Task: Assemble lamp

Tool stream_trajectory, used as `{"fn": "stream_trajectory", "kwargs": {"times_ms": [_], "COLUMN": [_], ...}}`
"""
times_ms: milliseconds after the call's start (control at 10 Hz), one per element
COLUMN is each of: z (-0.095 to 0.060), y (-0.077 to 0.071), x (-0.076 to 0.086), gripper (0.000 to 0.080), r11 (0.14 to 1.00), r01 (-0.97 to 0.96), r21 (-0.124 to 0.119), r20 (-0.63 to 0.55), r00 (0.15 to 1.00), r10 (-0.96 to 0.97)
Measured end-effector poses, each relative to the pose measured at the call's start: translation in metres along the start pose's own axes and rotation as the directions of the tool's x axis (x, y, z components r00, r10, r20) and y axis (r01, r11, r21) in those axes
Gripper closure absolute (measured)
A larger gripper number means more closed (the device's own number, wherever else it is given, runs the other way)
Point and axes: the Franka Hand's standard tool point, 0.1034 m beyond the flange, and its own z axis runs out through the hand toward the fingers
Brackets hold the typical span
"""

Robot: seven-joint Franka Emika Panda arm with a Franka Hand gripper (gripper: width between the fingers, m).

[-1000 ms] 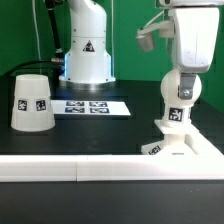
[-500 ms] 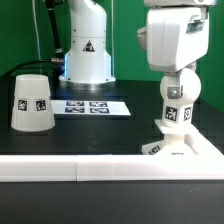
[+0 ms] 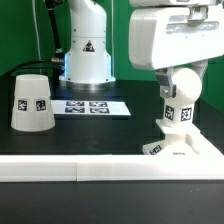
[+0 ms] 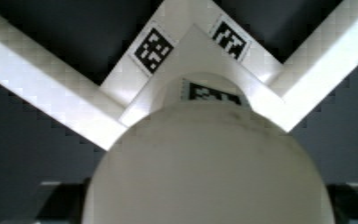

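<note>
The white rounded bulb [image 3: 178, 105] stands upright on the flat stepped base [image 3: 172, 150] at the exterior view's right, with square markers on its side. My gripper [image 3: 178, 76] comes down over the bulb's top; one grey finger shows at the bulb's side there. In the wrist view the bulb [image 4: 202, 150] fills the space between my gripper's [image 4: 197, 200] dark fingers [image 4: 55, 200], which sit against its sides. The base [image 4: 194, 50] shows beyond it with its markers. The cup-like shade [image 3: 31, 102] stands mouth down at the exterior view's left, far from the gripper.
The marker board [image 3: 90, 106] lies in the middle of the dark table, before the robot's pedestal [image 3: 86, 55]. A white rail [image 3: 60, 168] runs along the front edge and meets a side rail [image 3: 205, 148] by the base.
The hand has turned in place over the bulb. The bulb's markers have shifted round, so it has turned on the base. The shade has not moved.
</note>
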Motion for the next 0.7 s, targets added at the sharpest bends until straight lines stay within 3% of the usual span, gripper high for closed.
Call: {"fn": "stream_trajectory", "kwargs": {"times_ms": [300, 700], "z": [-0.0003, 0.0001], "y": [0.0014, 0.0011], "x": [-0.0014, -0.0048], "gripper": [0.0222, 0.0222], "r11": [0.971, 0.818], "r01": [-0.240, -0.575], "r21": [-0.009, -0.001], "r20": [-0.028, -0.074], "r00": [0.971, 0.816], "r10": [0.239, 0.574]}}
